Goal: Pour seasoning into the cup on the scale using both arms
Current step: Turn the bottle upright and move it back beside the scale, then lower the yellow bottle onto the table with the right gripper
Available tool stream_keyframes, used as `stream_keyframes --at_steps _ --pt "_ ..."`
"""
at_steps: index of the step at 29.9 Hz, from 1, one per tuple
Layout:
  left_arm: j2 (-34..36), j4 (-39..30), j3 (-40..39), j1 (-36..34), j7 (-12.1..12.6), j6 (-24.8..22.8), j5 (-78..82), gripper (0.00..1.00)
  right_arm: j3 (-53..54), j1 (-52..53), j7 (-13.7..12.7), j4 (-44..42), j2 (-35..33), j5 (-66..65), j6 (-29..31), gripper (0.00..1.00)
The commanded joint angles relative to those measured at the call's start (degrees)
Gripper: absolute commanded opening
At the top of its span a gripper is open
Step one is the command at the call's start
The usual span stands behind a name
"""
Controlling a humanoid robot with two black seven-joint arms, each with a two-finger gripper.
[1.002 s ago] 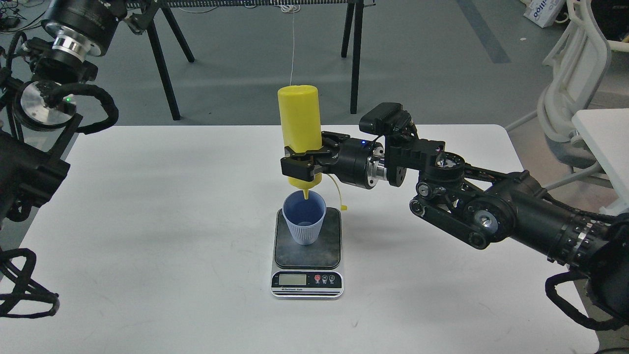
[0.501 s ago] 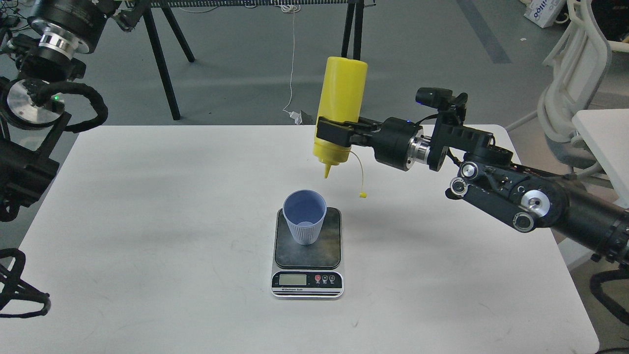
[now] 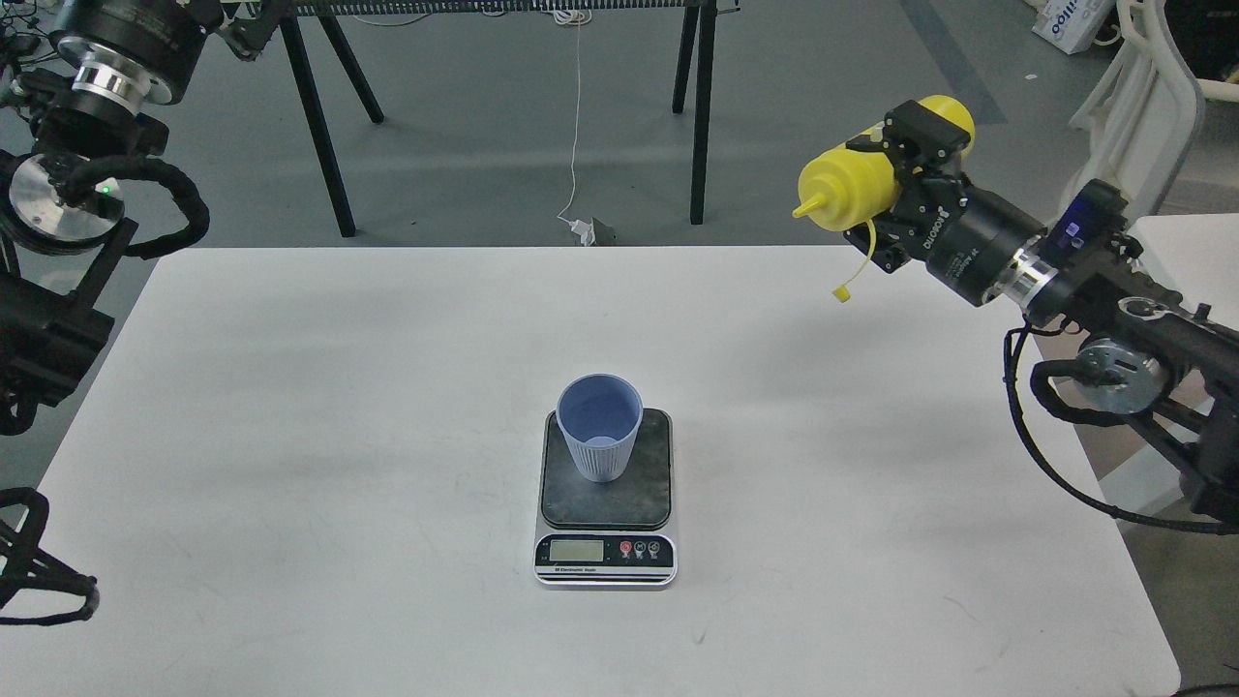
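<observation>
The light blue ribbed cup (image 3: pixel 600 428) stands upright on the dark plate of the scale (image 3: pixel 643 484) in the middle of the white table. My right gripper (image 3: pixel 908 184) is shut on the yellow seasoning bottle (image 3: pixel 854 184) and holds it nearly level above the table's far right corner. Its nozzle points left and its tethered tip cover (image 3: pixel 843 292) hangs below. The bottle is far to the right of the cup. My left arm (image 3: pixel 87 155) is folded at the left edge; its gripper is partly out of view.
The white table (image 3: pixel 339 465) ends at a far edge near the bottle. Black stand legs (image 3: pixel 319 126) and a white cable (image 3: pixel 577 126) are on the floor behind. A white chair (image 3: pixel 1142 126) and another white table (image 3: pixel 1191 261) stand at the right.
My right gripper has carried the bottle up and to the right, away from over the cup, and turned it from nozzle-down to nearly level. The cup and scale have not moved.
</observation>
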Motion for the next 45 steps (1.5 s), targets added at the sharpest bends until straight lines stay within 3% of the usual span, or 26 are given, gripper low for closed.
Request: stream_keyframes --at_steps 1,6,14,24,37,45 --pt "-0.18 -0.02 0.15 -0.01 0.00 0.07 0.09 1.00 4.98 -7.14 -0.02 -0.26 -0.43 9.42 2.01 0.24" --pt "-0.53 -0.02 0.24 0.08 -0.26 0.07 0.09 1.00 10.17 -16.81 0.68 0.70 1.41 16.55 2.01 0.24" --pt "-0.35 -0.02 0.59 0.08 -0.18 0.16 0.09 1.00 20.63 -28.24 0.42 1.23 13.00 20.33 2.01 0.25" --pt "-0.35 -0.02 1.03 0.34 -0.09 0.33 0.09 1.00 24.94 -33.61 0.24 0.88 24.26 22.18 2.01 0.27" --pt "-0.18 -1.34 1.12 0.87 -0.09 0.51 0.18 1.00 25.12 -35.19 0.24 0.27 26.55 22.01 2.01 0.32" --pt "0.26 -1.34 1.21 0.78 0.00 0.59 0.27 1.00 24.95 -35.98 0.51 -3.34 27.79 22.01 2.01 0.40"
